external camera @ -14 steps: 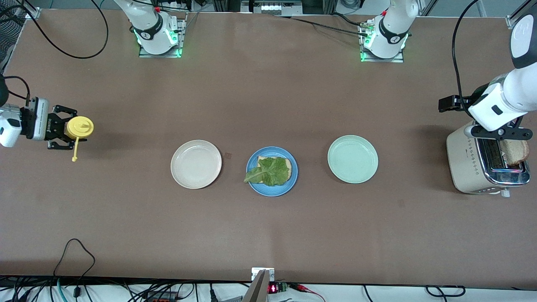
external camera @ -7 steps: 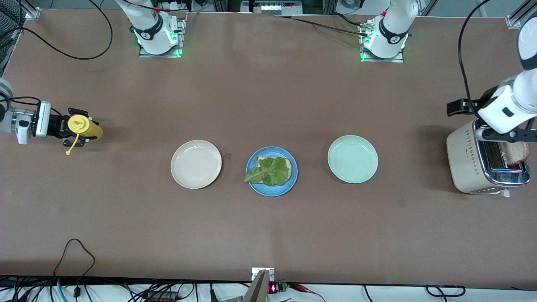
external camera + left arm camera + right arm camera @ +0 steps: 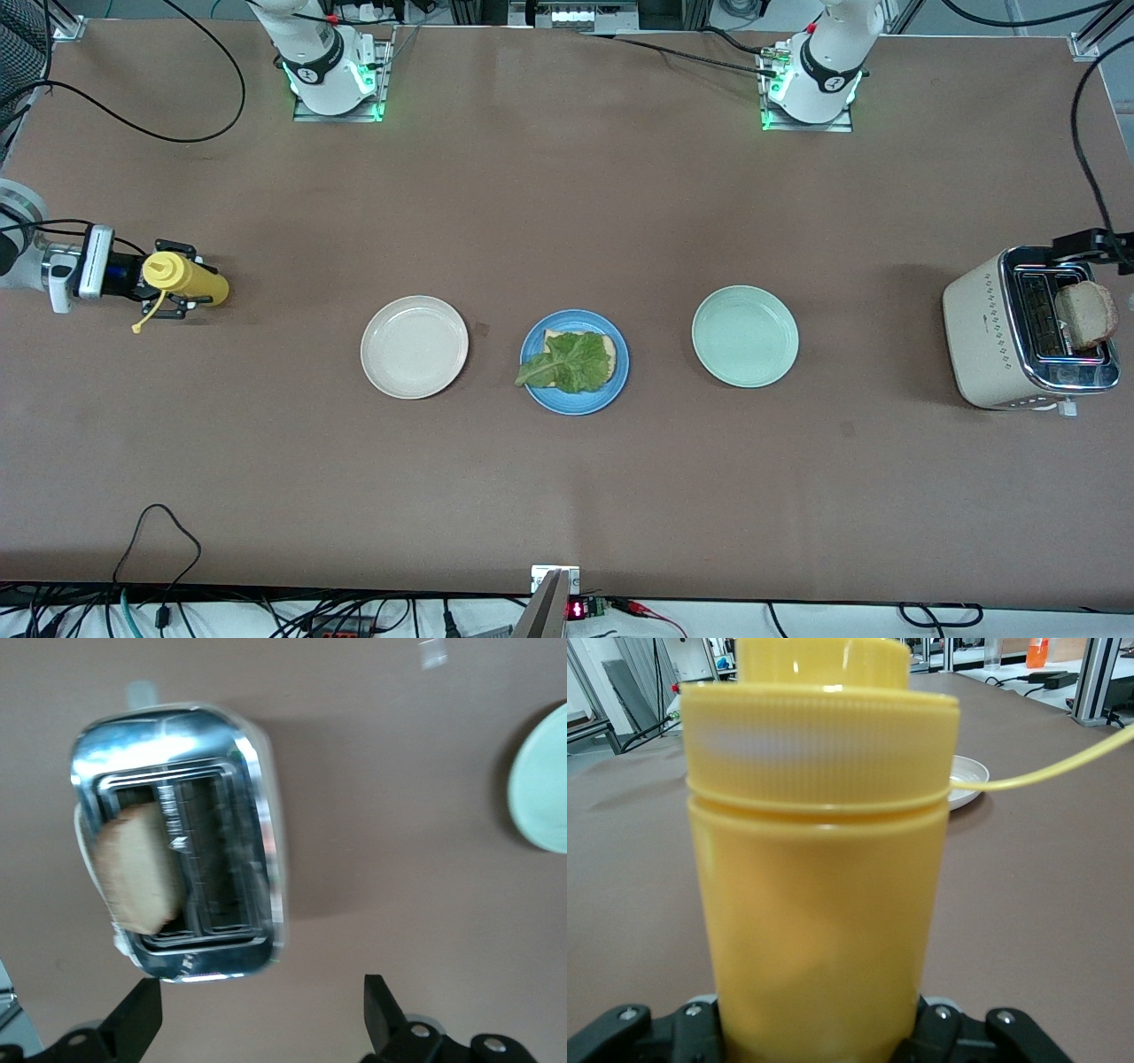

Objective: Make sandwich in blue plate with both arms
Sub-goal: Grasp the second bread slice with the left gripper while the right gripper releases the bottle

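Meanwhile, blue plate (image 3: 574,361) lies well apart from both grippers.

Glossy white arms (image 3: 323,53) with black bands, green-lit bases, trailing black cables, black claws.

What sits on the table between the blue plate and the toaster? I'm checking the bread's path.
In the front view, only the mint-green plate lies between the blue plate and the toaster; the rest of that stretch is bare tabletop.
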